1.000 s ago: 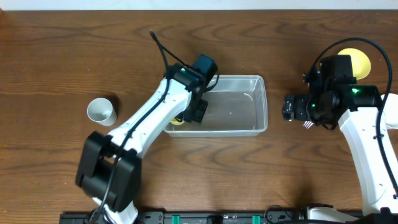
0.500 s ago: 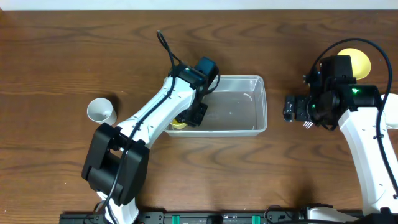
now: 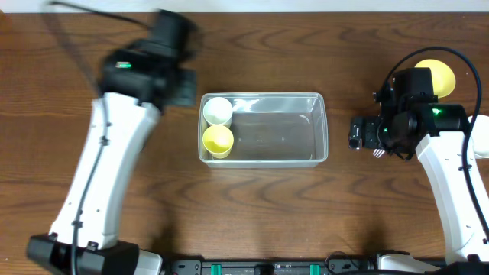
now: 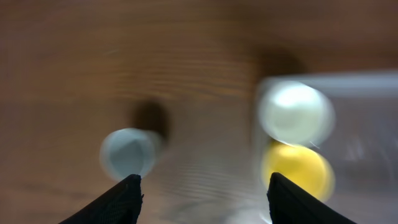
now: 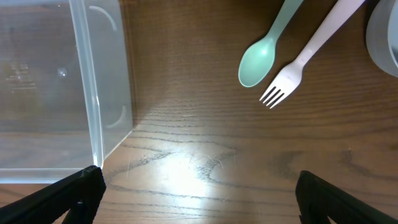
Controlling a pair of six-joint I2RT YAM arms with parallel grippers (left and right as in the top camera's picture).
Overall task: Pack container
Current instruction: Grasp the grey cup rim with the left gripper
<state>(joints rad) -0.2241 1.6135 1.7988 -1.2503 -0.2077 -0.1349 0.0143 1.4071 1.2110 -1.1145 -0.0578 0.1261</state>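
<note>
The clear container [image 3: 318, 128] lies mid-table with a white cup [image 3: 218, 110] and a yellow cup [image 3: 217, 140] upright at its left end. My left gripper [image 3: 183, 85], blurred by motion, hangs just outside the container's far left corner. In the left wrist view it [image 4: 203, 180] is open and empty, with a pale cup [image 4: 129, 152] on the wood to the left and the white cup [image 4: 295, 112] and yellow cup [image 4: 297, 169] to the right. My right gripper [image 3: 357, 134] stands open and empty right of the container [image 5: 93, 93], seen also in its wrist view [image 5: 202, 199].
A mint green spoon [image 5: 261, 59] and a white fork [image 5: 298, 68] lie on the wood right of the container. A yellow bowl [image 3: 437, 75] sits at the far right, and a grey bowl's edge [image 5: 384, 31] shows beside the cutlery.
My left gripper opened, left the yellow cup in the container and swung up and out to the far left. The right arm has not moved.
</note>
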